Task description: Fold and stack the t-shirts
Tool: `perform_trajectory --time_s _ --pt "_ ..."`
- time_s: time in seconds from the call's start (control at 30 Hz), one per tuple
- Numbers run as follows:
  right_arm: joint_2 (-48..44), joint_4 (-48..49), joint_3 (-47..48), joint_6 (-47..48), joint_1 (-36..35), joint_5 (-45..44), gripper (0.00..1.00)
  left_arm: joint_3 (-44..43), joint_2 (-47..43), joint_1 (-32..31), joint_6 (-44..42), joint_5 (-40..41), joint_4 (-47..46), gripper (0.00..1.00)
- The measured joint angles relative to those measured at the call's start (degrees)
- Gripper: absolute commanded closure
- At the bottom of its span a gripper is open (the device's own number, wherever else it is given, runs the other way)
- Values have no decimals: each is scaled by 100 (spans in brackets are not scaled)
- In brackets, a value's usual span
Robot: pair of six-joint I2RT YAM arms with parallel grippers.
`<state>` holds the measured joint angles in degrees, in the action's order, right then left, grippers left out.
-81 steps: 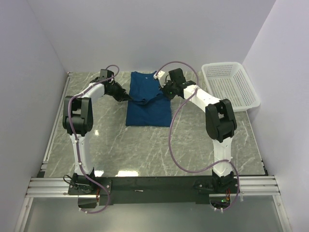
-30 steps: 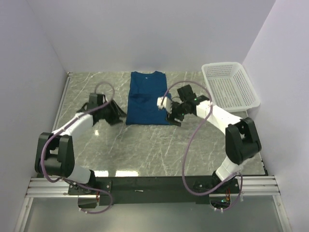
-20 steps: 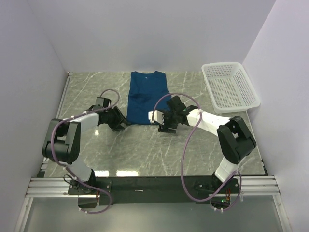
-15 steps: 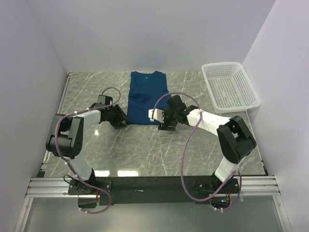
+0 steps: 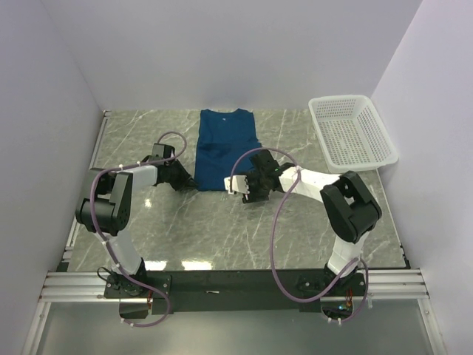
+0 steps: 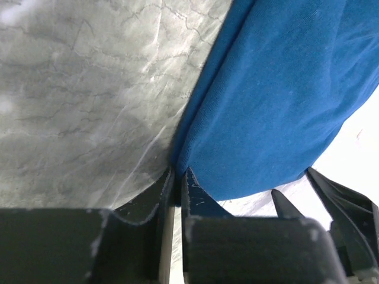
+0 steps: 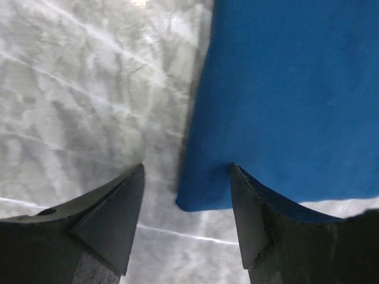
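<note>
Lying flat on the surface (image 5: pixel 295 214) is the blue t-shirt (image 5: pixel 225 148). The left pincer (image 6: pixel 176 177), squeezed narrow, seems to pinch one near corner; the right pincer (image 7: pixel 186 168) stands wide around the other.

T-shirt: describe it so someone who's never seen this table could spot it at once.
On the grey marble table, look at the middle of the far edge, left of the basket. The t-shirt lies flat there, collar toward the back wall. It is the only dark blue cloth; the basket is white mesh.
</note>
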<state>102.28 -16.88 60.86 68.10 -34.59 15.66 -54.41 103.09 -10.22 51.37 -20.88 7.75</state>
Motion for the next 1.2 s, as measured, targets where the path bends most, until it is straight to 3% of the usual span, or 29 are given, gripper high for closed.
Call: perform_trajectory --time_s 0.1,0.2,0.23,0.3,0.33,0.43,0.6,0.73,0.93,1.07,1.13,1.2 --pt "133 44 168 61 -98 -157 37 33 -2 0 0 -20 -59 96" --pt "308 136 295 44 -170 -356 50 92 -28 0 -4 -52 -127 99" --pt "404 177 365 37 -195 -428 61 116 -42 0 -7 -66 -146 99" --pt "511 227 442 -24 -219 -566 72 203 -101 0 -7 -90 -184 99" --pt "573 284 459 -7 -223 -629 85 273 -146 0 -7 -103 -214 99" --pt "623 358 468 -46 -225 -745 100 498 -326 0 0 -184 -267 99" --pt "450 411 236 -39 -229 -693 100 1196 -817 -17 146 -413 -485 99" --pt "-398 -328 -494 157 -317 -236 100 1958 -1624 -251 417 -636 -498 99" --pt "-2424 -1891 -1821 341 -940 503 100 3471 -4170 -1257 1399 -929 -229 99" --pt "-3373 -2514 -2140 184 -1167 870 100 4046 -6052 -1517 2079 -966 361 99" --pt "-3635 -2535 -2111 0 -1165 905 100 4111 -6559 -1521 2330 -933 540 99" --pt "-3650 -2562 -1963 -203 -1128 863 100 4100 -6492 -1521 2441 -914 498 100"
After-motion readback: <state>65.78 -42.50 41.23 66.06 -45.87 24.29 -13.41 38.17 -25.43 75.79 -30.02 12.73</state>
